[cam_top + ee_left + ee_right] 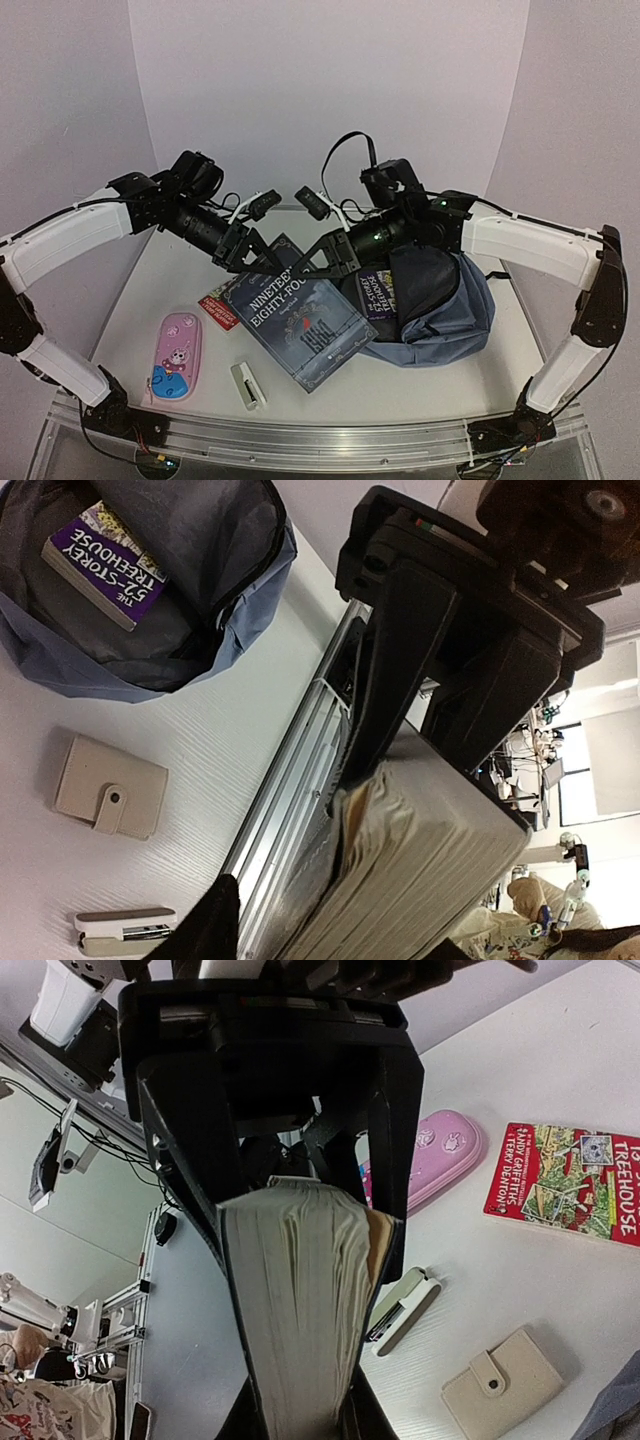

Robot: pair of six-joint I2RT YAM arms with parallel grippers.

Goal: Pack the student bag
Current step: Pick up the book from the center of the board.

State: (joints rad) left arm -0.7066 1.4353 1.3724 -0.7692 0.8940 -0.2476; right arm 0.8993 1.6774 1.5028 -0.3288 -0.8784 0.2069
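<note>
The student bag (455,318), slate-blue with its top open, lies at the right of the table; a purple book (105,562) is inside it. A thick dark book, Nineteen Eighty-Four (300,315), hangs tilted above the table between both arms. My right gripper (322,265) is shut on the book's edge nearest the bag, its fingers pressed against both covers (300,1415). My left gripper (248,258) straddles the adjoining edge. One fingertip (215,920) still stands a little off the cover, so the jaws are open around the book.
On the table lie a pink pencil case (178,355) at front left, a white stapler (248,385), a red Treehouse book (575,1180) and a beige snap wallet (110,785) under the lifted book. The aluminium rail (300,435) runs along the near edge.
</note>
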